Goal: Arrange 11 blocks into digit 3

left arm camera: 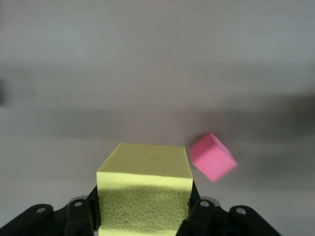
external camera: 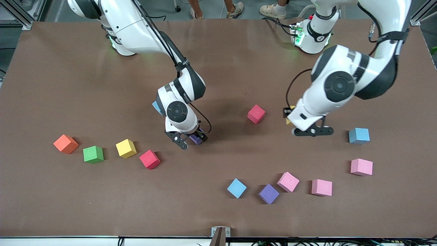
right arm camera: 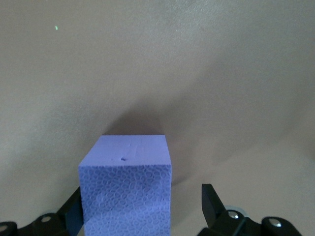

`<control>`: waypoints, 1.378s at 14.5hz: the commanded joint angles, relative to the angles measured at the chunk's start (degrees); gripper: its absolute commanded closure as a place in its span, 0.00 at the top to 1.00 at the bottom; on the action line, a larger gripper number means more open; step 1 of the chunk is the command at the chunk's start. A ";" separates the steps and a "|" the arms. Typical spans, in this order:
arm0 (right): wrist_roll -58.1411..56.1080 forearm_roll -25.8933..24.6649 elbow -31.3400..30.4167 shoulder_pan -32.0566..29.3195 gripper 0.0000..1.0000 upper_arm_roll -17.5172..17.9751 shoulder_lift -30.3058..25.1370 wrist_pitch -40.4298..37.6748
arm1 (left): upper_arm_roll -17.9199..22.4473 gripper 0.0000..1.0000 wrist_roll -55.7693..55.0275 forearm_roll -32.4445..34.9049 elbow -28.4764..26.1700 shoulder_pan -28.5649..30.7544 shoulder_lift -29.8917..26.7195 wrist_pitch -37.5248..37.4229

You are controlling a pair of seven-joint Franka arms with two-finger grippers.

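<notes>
A yellow block is clamped between the fingers of the left hand, which is held above the surface between a red block and a light blue block; in the front view only a sliver of that yellow block shows beside the wrist. In the left wrist view a pink block is seen on the surface past the held one.

The right hand is lowered at mid-surface around a purple block; its fingers are spread wide, and a gap is seen between one finger and the block, so no grip is shown.

Toward the right arm's end a loose row is formed by an orange cube, a green block, a second yellow block and a second red block. Nearer the front camera a curved line is formed by another light blue block, another purple block, and two pink blocks, with a third pink block set toward the left arm's end. A bit of blue is seen at the right wrist, mostly hidden. No digit 3 is yet formed.
</notes>
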 commanded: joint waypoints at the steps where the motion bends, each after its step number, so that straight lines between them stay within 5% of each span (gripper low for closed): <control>1: 0.28 1.12 1.04 -0.90 0.88 0.19 0.94 -0.05 | -2.43 0.23 -6.40 -1.74 -0.57 -1.29 2.38 2.50; 6: -0.43 1.30 1.04 -1.25 0.39 0.19 1.03 1.27 | -2.34 0.23 -17.74 -0.86 -0.92 -8.94 10.46 11.46; 11: -0.87 1.21 5.69 -4.41 0.23 0.10 0.24 -2.40 | -2.17 0.24 -25.29 0.54 -12.59 -16.40 10.30 27.27; 14: -0.78 1.38 8.86 -4.76 0.04 0.01 -0.03 -4.89 | -2.17 0.24 -31.36 2.92 -15.68 -20.01 10.82 33.53; 17: -0.34 0.95 9.65 -4.42 0.00 -0.08 -0.11 -4.80 | -2.17 0.24 -37.07 5.81 -16.65 -23.97 11.35 34.86; 20: 0.10 0.95 9.66 -5.64 0.07 -0.25 -2.31 -9.08 | -2.17 0.24 -41.92 13.26 -18.59 -25.65 12.57 37.40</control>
